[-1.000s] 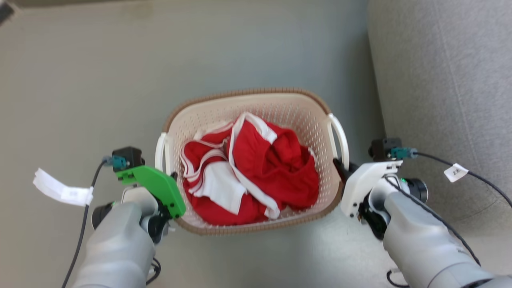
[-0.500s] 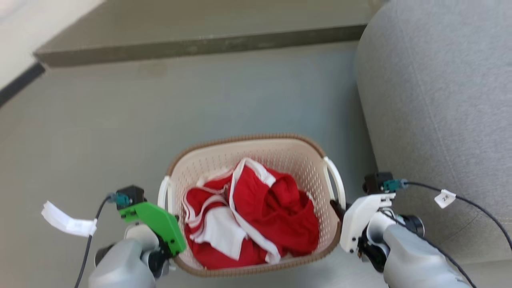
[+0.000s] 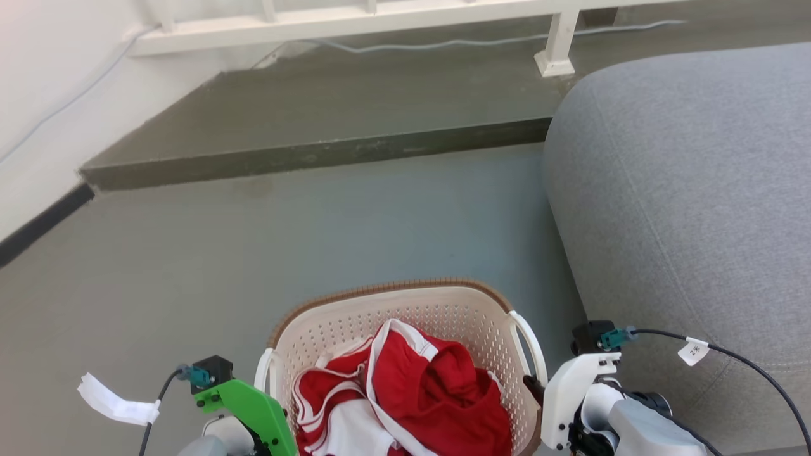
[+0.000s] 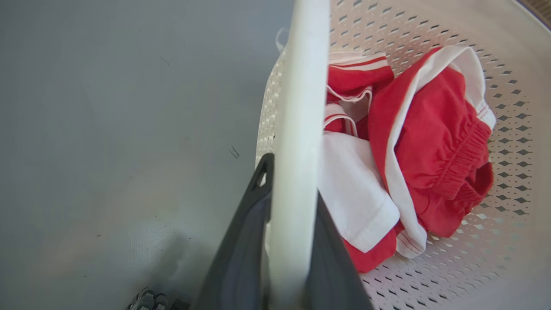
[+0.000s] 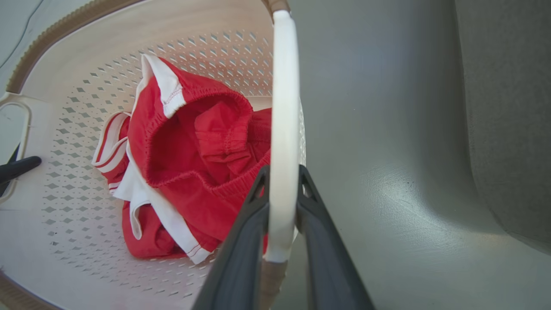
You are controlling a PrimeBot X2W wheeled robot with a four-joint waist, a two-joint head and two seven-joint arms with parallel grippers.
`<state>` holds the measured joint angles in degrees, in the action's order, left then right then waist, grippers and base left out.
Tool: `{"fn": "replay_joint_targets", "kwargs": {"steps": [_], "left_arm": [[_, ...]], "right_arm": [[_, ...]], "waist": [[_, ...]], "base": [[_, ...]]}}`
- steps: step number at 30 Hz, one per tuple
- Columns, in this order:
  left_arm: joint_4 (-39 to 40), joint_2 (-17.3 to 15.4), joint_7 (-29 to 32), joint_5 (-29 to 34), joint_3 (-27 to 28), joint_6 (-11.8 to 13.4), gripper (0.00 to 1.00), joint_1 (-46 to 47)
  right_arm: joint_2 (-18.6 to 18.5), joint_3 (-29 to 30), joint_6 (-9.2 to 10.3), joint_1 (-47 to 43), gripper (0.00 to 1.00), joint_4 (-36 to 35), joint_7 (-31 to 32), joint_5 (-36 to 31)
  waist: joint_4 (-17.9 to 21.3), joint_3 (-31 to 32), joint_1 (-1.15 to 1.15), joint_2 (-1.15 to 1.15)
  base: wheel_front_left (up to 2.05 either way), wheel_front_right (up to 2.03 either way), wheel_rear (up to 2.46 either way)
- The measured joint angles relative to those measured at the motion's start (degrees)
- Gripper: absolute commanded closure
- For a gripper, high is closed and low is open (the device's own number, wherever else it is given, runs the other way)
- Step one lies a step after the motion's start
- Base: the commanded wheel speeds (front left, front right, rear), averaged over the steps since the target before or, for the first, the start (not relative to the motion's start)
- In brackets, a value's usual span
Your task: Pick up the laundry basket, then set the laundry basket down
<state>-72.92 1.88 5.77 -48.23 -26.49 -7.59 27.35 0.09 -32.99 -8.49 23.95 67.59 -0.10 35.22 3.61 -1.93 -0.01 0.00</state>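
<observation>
L gripper (image 4: 292, 181) pinches the L handle (image 4: 297, 107), dark fingers tight on both sides of the white bar, btm ctr of L wrist view. R gripper (image 5: 283, 170) clamps the R handle (image 5: 284, 107) same way, btm ctr of R wrist view. Btwn the 2 arms, the laundry basket (image 3: 380, 292) is at btm ctr of head view: cream perforated walls, brown rim. Inside: red-and-white clothes (image 3: 443, 405), bunched; elastic waistband shows in wrist views. R wrist view also catches a dark fingertip (image 5: 19, 165) of L gripper by the far handle, left edge. Can't tell if basket is off the grey floor (image 3: 317, 240). Head view adds grey sofa (image 3: 684, 190) at right, near basket; dark step (image 3: 317, 155) across upper frame; white railing (image 3: 380, 19) along top.
</observation>
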Motion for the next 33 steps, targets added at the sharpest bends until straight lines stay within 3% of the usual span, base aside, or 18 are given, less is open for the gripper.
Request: {"fn": "replay_joint_targets", "kwargs": {"steps": [16, 33], "left_arm": [[-0.1, 0.0, 1.8, -1.4, -1.3, 0.0, 1.00, -3.3], [-0.1, 0.0, 2.5, -2.3, -1.6, 0.0, 1.00, -4.1]], "right_arm": [[0.0, -1.0, 0.00, -2.6, 1.00, 0.8, 3.3, 2.9], [0.1, -1.4, 0.00, -3.3, 1.00, 1.5, 3.8, 3.7]], "waist": [[1.2, 5.5, 0.00, 0.00], [1.1, 6.5, 0.00, 0.00]], "base": [[0.00, 0.00, 0.00], [0.00, 0.00, 0.00]]}}
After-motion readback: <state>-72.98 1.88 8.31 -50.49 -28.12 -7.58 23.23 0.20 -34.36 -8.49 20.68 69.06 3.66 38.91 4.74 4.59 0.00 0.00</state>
